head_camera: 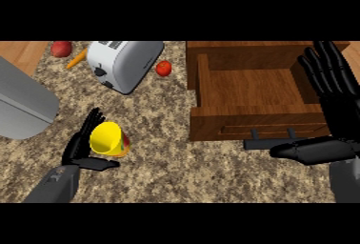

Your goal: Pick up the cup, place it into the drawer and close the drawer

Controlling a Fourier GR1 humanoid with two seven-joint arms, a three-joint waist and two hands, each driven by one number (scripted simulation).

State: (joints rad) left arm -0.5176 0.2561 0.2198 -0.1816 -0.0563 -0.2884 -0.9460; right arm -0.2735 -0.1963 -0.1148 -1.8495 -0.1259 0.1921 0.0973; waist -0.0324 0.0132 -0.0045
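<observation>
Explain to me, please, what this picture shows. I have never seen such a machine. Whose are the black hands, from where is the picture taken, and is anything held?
This is a humanoid robot at a kitchen counter. The one picture is taken from its head, looking steeply down, so only its grey forearms and black hands show. The left hand stands open beside a yellow cup. Its fingers are straight, so the cup is not yet gripped. The right hand is open too, at the right side of an open wooden drawer. Nothing is held. Also on the counter are a toaster, a carrot and a red fruit.
</observation>
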